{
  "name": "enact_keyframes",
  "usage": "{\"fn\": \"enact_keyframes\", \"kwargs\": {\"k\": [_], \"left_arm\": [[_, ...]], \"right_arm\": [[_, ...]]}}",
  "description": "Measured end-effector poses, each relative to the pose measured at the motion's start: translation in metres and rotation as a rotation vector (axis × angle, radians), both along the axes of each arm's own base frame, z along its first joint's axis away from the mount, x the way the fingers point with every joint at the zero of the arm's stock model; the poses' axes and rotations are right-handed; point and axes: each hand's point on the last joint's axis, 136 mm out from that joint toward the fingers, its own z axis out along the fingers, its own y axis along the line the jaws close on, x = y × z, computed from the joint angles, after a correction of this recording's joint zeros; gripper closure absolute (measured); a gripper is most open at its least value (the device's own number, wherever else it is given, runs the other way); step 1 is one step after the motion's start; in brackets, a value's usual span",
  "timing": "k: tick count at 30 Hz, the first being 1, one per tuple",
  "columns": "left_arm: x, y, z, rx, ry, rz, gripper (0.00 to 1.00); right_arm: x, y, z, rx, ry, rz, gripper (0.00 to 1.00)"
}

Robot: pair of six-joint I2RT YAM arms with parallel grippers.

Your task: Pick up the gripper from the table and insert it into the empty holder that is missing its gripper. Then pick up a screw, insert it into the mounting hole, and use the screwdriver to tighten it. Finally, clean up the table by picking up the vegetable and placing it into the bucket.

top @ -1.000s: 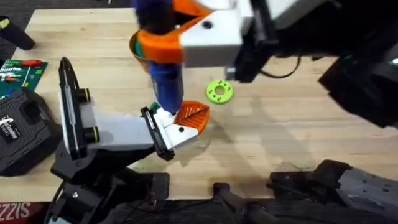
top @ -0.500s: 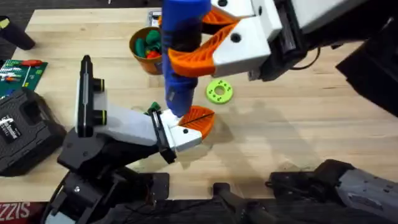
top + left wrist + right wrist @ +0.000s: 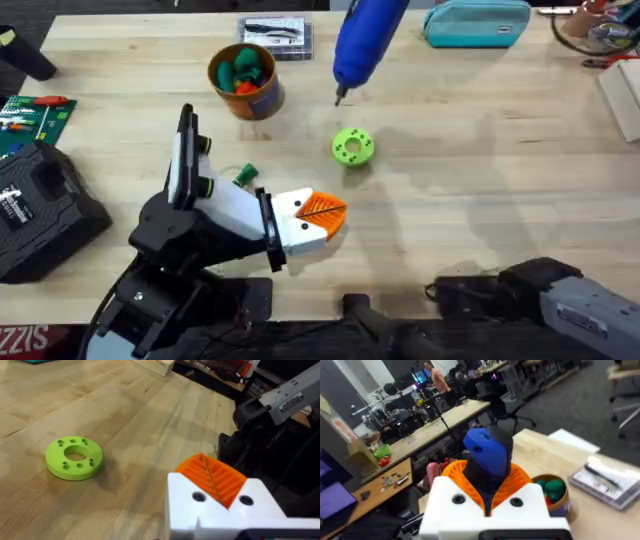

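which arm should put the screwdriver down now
Right, probably: its gripper is shut on the screwdriver, raised above the table. The left arm's holder carries the orange gripper.

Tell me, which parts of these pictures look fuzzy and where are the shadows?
Overhead view: the screwdriver is a little smeared; soft grey shadows lie on the table right of the green ring. Left wrist view: the ring is sharp, with a faint shadow beside it. Right wrist view: the room behind is blurry, and the bucket is soft.

Table right of green ring open; bucket, screwdriver crowd the far middle.
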Motion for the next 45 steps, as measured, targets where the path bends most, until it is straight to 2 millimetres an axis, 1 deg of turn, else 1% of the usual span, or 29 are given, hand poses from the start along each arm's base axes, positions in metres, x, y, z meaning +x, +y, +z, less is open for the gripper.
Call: {"fn": "enact_keyframes", "kwargs": {"k": [5,12,13,14,15,19,20,25,30,36,38,45], "left_arm": [[0.0,0.0,0.0,0.001,-0.004,-0.001,0.987],[0.0,0.0,0.0,0.002,-0.007,-0.002,0.987],[0.0,0.0,0.0,0.001,-0.008,-0.002,0.987],[0.0,0.0,0.0,0.0,-0.01,-0.002,0.987],[0.001,0.0,0.003,-0.007,-0.027,-0.001,0.987],[0.003,0.0,0.008,-0.018,-0.056,0.006,0.987],[0.004,0.0,0.008,-0.019,-0.059,0.011,0.987],[0.007,0.0,0.01,-0.021,-0.07,0.025,0.987],[0.007,0.001,0.011,-0.023,-0.076,0.03,0.987],[0.008,0.001,0.012,-0.024,-0.08,0.033,0.987],[0.009,0.001,0.012,-0.024,-0.081,0.036,0.987],[0.016,0.003,0.012,-0.019,-0.089,0.082,0.987]], "right_arm": [[0.006,0.001,-0.018,-0.01,0.103,-0.002,0.969],[0.006,0.001,-0.034,-0.033,0.187,-0.005,0.969],[0.006,0.001,-0.04,-0.048,0.206,-0.008,0.969],[0.005,0.001,-0.042,-0.054,0.209,-0.008,0.969],[0.004,0.001,-0.046,-0.074,0.203,-0.002,0.969],[-0.003,0.005,-0.05,-0.116,0.149,0.044,0.969],[-0.011,0.01,-0.054,-0.147,0.12,0.087,0.969],[-0.023,0.017,-0.067,-0.205,0.098,0.14,0.969],[-0.04,0.03,-0.079,-0.274,0.039,0.212,0.969],[-0.06,0.048,-0.082,-0.325,-0.089,0.303,0.969],[-0.063,0.051,-0.082,-0.334,-0.12,0.316,0.969],[-0.064,0.051,-0.082,-0.349,-0.168,0.319,0.969]]}}
